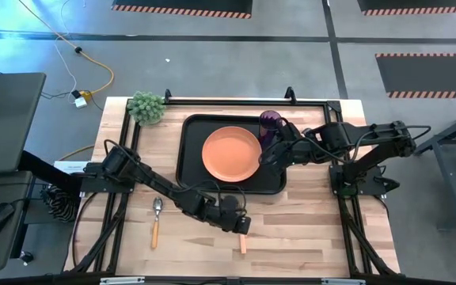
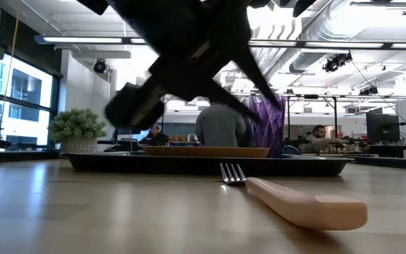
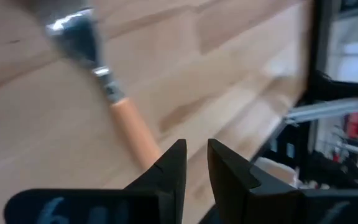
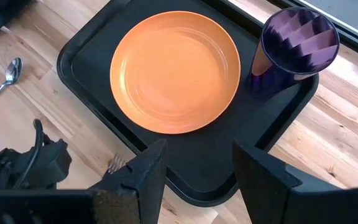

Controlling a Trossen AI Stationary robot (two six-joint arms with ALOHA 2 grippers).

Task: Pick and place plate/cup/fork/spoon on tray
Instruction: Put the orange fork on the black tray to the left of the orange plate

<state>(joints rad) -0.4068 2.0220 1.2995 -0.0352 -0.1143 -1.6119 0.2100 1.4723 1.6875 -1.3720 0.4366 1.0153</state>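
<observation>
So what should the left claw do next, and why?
Probably open the left claw, lower it onto the fork handle and close. The plate and cup already sit on the tray, while the fork lies on the table just under that nearly closed claw. The spoon also waits on the table. The right claw hovers over the tray.

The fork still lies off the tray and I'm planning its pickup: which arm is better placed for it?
Left. Its tool hovers over the fork at the table's near edge, fingers nearly closed. The right tool sits over the tray, farther away, beside the cup.
</observation>
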